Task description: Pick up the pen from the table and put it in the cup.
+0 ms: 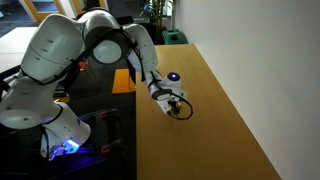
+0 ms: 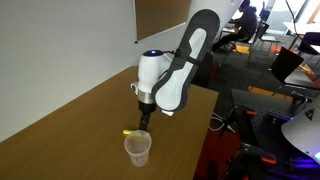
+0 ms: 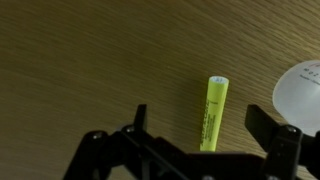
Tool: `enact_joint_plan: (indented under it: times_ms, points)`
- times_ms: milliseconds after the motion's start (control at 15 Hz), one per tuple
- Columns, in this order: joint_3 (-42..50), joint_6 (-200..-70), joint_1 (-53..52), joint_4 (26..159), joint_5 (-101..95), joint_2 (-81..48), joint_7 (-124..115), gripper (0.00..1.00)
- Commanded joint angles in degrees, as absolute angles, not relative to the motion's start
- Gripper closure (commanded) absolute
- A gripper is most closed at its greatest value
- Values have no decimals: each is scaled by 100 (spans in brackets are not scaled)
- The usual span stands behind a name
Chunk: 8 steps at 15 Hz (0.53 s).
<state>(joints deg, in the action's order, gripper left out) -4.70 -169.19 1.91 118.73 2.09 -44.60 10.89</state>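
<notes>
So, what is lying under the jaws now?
The pen lies flat on the table, between the open jaws. Its lower end is covered by the gripper. The cup stands beside it.

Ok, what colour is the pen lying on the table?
Yellow-green, the short stubby marker-like pen; clearest in the wrist view.

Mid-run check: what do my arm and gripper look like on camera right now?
The arm has bulky, rounded white shells with black bands at the joints. The gripper is black, and in the wrist view its jaws are dark, angular blocks. A black cable seems to loop beside it.
</notes>
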Motion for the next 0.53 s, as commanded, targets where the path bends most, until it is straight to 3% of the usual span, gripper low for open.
enact_joint_plan:
  times_ms: [0, 467]
  points:
    - [-440, -17044, 129, 11733, 15, -4563, 961, 0]
    - [-427, -16962, 66, 11541, -109, -4741, 962, 0]
